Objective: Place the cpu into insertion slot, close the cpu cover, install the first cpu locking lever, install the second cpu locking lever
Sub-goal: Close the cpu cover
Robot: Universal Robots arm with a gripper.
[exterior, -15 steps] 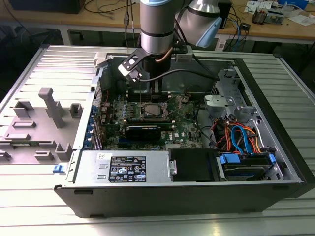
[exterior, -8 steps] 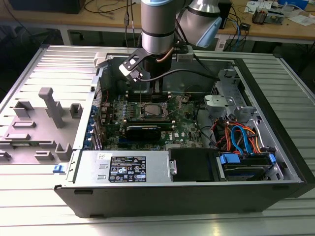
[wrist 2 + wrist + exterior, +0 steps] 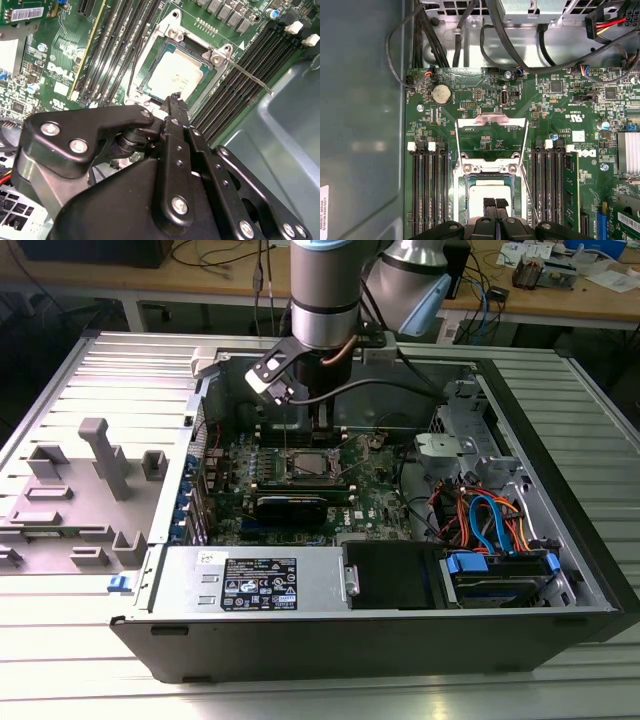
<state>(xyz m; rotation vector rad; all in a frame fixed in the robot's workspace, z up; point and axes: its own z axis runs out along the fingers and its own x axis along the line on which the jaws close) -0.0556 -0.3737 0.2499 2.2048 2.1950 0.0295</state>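
Arm (image 3: 325,290) is a fat silver-grey tube with a pale blue ring and a dark band above the claw (image 3: 174,101). The claw's all matte black: chunky link bars dotted with shiny silver screws (image 3: 179,205), ribbed pads (image 3: 489,203) at the tips. A black cable (image 3: 395,384) loops off beside it.

Three cameras cover an open computer case (image 3: 330,650).
The exterior view looks down from farther off; both wrist views face down close over the motherboard (image 3: 560,115), sharing the cpu (image 3: 175,75).
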